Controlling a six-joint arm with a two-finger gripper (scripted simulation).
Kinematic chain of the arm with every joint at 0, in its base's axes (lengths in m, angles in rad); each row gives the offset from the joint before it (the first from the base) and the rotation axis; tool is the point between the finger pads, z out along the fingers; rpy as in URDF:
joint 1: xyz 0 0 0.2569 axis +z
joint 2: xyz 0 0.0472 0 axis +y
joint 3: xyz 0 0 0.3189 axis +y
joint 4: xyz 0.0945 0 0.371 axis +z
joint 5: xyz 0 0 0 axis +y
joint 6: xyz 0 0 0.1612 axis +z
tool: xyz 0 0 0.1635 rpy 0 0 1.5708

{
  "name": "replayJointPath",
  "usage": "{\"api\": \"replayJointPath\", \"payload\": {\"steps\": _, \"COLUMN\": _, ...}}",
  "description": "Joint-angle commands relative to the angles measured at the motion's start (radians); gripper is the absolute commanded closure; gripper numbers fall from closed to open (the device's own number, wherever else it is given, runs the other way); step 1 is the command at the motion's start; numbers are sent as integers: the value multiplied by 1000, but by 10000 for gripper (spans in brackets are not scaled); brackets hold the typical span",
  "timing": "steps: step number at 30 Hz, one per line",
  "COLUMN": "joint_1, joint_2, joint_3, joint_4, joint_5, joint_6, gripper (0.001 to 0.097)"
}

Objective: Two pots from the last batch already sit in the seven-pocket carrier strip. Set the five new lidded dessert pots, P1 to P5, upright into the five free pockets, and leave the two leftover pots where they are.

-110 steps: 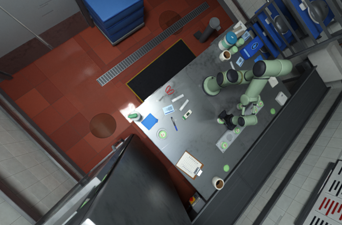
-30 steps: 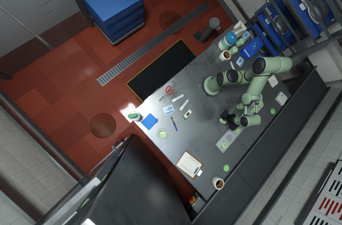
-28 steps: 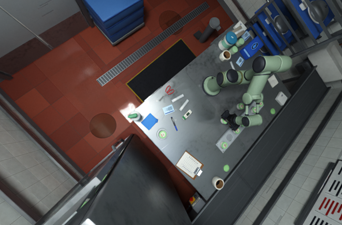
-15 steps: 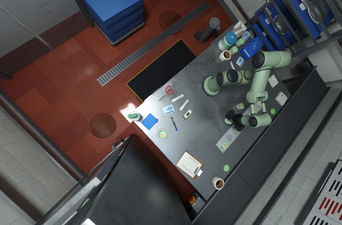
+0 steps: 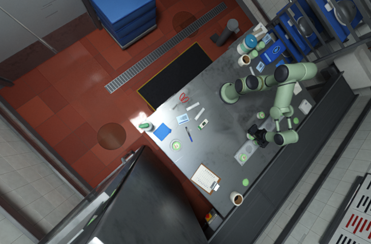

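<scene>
A green-lidded dessert pot sits clamped in my closed gripper, right over the middle of the grey carrier strip near the table's right edge. One pot sits in the strip's near end pocket, next to an empty pocket. My arm hides the strip's far pockets. Another pot stands on the table beyond the strip, a flat green disc lies past my forearm, and another disc lies near the front edge.
A coffee cup stands at the table's near corner beside a clipboard. A pot on a white dish, a pen, a blue cloth, scissors and labels lie on the left half. Jars and a second cup crowd the far corner.
</scene>
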Motion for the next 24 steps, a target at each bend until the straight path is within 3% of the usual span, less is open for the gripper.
{"api": "replayJointPath", "payload": {"steps": 1, "joint_1": 12, "joint_2": 47, "joint_3": -56, "joint_4": 1, "joint_5": 3, "joint_6": 11, "gripper": 933}}
{"api": "replayJointPath", "payload": {"steps": 7, "joint_1": 71, "joint_2": 331, "joint_3": -410, "joint_4": 1, "joint_5": 74, "joint_6": 70, "gripper": 933}}
{"api": "replayJointPath", "payload": {"steps": 11, "joint_1": 87, "joint_2": 440, "joint_3": -563, "joint_4": 0, "joint_5": 119, "joint_6": 86, "gripper": 933}}
{"api": "replayJointPath", "payload": {"steps": 18, "joint_1": 89, "joint_2": 456, "joint_3": -581, "joint_4": 0, "joint_5": 120, "joint_6": 89, "gripper": 933}}
{"api": "replayJointPath", "payload": {"steps": 24, "joint_1": 90, "joint_2": 475, "joint_3": -535, "joint_4": 0, "joint_5": 57, "joint_6": 89, "gripper": 933}}
